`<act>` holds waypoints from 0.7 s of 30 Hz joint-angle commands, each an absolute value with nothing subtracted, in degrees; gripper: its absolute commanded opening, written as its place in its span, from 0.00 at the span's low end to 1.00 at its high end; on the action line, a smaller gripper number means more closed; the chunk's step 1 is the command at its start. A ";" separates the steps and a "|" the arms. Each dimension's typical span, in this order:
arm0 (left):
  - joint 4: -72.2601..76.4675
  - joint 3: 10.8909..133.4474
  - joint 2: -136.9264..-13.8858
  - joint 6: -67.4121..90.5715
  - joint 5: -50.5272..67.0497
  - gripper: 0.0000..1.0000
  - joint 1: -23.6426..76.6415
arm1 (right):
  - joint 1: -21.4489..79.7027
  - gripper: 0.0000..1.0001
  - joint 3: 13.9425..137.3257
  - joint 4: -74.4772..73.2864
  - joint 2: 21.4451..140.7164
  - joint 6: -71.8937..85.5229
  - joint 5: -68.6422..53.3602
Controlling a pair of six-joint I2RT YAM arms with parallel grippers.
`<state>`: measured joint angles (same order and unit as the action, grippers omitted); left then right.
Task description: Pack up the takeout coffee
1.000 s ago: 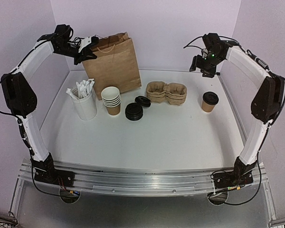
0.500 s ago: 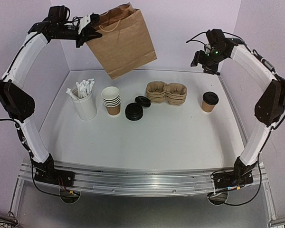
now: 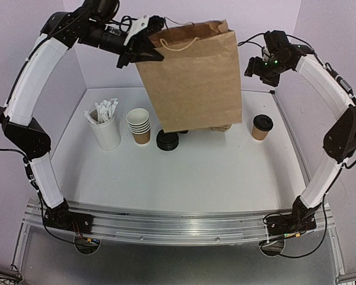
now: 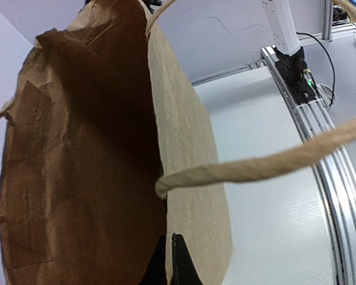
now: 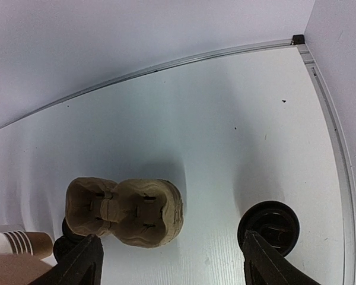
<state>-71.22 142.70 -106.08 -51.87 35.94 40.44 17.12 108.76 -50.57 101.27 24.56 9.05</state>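
Observation:
The takeout coffee (image 3: 261, 127), a small brown cup with a black lid, stands on the table at the right; in the right wrist view its lid (image 5: 269, 225) is seen from above. My left gripper (image 3: 147, 46) is shut on the rim of a brown paper bag (image 3: 193, 80) and holds it high above the table's middle. In the left wrist view the fingertips (image 4: 170, 261) pinch the bag wall (image 4: 190, 190), with the open inside to the left. My right gripper (image 3: 258, 68) is open and empty, high at the back right, above the cup.
A white cup of wrapped straws (image 3: 105, 127), a stack of lidless brown cups (image 3: 139, 125) and a stack of black lids (image 3: 167, 139) stand left of centre. Pulp cup carriers (image 5: 126, 212) lie mid-table, mostly hidden behind the bag in the top view.
My left gripper has lifted the bag off the table's back and swung it right, above the middle. My right gripper has risen slightly and stayed open.

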 commanded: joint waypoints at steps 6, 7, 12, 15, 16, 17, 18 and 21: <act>-63.12 128.94 -102.51 -35.63 32.85 0.00 48.26 | 15.00 0.76 111.50 -49.76 98.61 19.45 9.17; -62.29 127.90 -102.75 -35.42 31.66 0.00 49.26 | 15.00 0.76 111.25 -49.75 98.74 19.46 8.42; -63.97 123.85 -103.91 -40.24 28.98 0.00 51.51 | 15.02 0.72 108.87 -49.61 99.44 20.49 4.07; -58.65 113.71 -99.73 -39.73 29.56 0.00 52.13 | 15.17 0.68 105.31 -47.89 97.62 22.03 3.71; -55.55 109.31 -97.59 -39.70 29.81 0.00 52.22 | 15.33 0.68 104.05 -47.10 96.66 22.34 3.95; -51.20 104.02 -95.25 -39.73 29.52 0.00 52.31 | 15.50 0.68 102.88 -46.39 95.93 22.65 4.50; -47.91 100.79 -92.98 -39.77 29.24 0.00 52.47 | 15.61 0.68 102.34 -45.95 95.39 22.98 4.81; -41.52 91.71 -88.22 -39.68 27.28 0.00 54.47 | 16.06 0.68 101.67 -45.58 94.87 23.77 5.17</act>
